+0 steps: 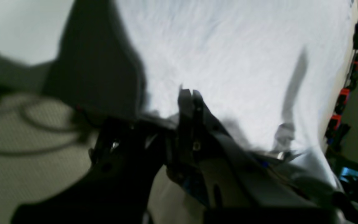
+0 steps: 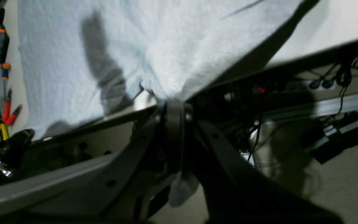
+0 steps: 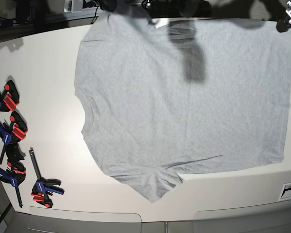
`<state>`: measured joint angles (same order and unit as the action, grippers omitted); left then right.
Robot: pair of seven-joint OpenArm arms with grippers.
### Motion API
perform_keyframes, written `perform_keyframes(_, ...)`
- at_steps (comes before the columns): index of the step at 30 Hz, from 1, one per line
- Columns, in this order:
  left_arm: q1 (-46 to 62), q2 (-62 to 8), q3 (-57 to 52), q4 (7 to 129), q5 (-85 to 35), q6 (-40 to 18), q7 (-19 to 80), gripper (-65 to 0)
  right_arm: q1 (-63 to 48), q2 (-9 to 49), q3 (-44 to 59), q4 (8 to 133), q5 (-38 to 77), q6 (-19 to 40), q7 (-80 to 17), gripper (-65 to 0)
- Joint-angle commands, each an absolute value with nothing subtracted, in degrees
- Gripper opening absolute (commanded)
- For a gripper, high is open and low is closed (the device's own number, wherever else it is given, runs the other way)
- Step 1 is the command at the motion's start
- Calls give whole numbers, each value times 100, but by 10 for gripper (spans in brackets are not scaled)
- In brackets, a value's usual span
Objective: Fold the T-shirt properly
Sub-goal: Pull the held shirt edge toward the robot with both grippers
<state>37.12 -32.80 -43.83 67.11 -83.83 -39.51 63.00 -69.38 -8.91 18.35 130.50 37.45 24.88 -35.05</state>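
Clearly T-shirt soft, light, limp (sags wherever unsupported), spread flat on table. Left gripper jaws closed, pinching far-edge cloth at its tip. Right gripper likewise clamped on that edge. Best hold: hem corners, 2 pinches well apart.

Left tool and right tool — both clamped tight on fabric.
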Motion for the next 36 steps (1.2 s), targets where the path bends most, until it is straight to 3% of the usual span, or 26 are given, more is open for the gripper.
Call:
perform_keyframes(1, 3765, -3417, -4506, 6807, -8500, -4000, 6257, -650, -7035, -900, 1839, 13196, 3809, 2569, -3433, -650)
perform_keyframes(14, 3776, -3417, -4571, 6836, -8500, -4000, 6165, -650, -6751, -900, 1839, 13432, 3782, 2571, -3345, -650)
perform_keyframes(27, 2711, -3420, -4528, 6834, -8326, -4000, 6125, -650, -4587, -900, 1822, 13286, 2383, 2552, -3229, -650)
perform_keyframes(36, 2106, -3417, -3607, 6834, -7483, -4000, 5516, -650, -3197, -900, 1553, 11627, 1647, 2399, -2821, -650)
